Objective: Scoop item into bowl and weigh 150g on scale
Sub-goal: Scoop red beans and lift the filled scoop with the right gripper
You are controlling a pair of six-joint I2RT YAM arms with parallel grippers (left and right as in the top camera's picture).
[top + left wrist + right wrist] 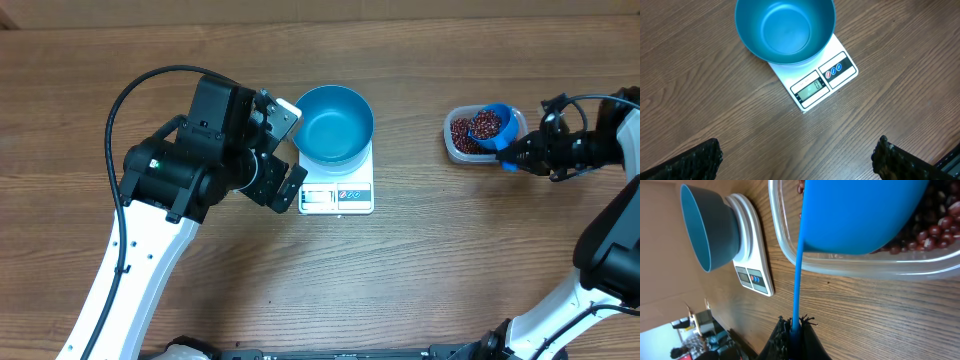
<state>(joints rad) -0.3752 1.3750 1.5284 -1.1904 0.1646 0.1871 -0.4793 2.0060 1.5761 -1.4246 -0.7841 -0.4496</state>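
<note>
Wooden table (400, 280) — left hand (288, 150) wide open, empty — right hand (794, 330) tight on scoop handle (797, 275)

Bowl (335, 124) on scale (337, 197); beans (461, 131) in tub (449, 142)

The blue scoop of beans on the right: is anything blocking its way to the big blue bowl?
Nothing visible does. Only bare wooden table lies between the small blue plastic scoop, holding dark red-brown beans at the clear plastic tub, and the large round blue bowl on the white scale.

One bowl (335, 123), one scale (336, 198), one scoop (510, 126), one clear tub (455, 148), many small red-brown beans (462, 130).
</note>
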